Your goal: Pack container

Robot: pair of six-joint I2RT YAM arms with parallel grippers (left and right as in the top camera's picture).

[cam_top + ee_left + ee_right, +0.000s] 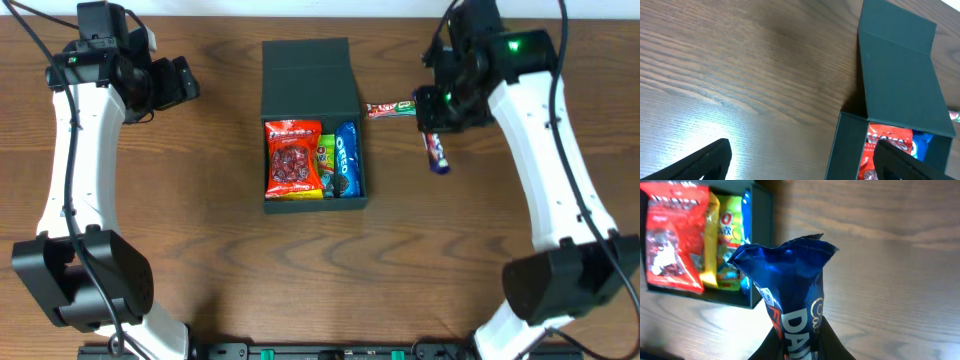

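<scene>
The dark teal container [311, 75] lies open at the table's middle, its flap lid folded back. It holds a red snack packet [292, 157], a yellow-green packet [326, 160] and a blue Oreo pack [346, 157]. My right gripper [432, 140] is shut on a blue-purple chocolate bar [437, 155], held above the table to the right of the container; the bar fills the right wrist view [790, 300]. My left gripper [800, 167] is open and empty, left of the container [900, 85].
A red candy bar [390, 109] lies on the wooden table just right of the container, beside my right gripper. Both arm bases stand at the near table edge.
</scene>
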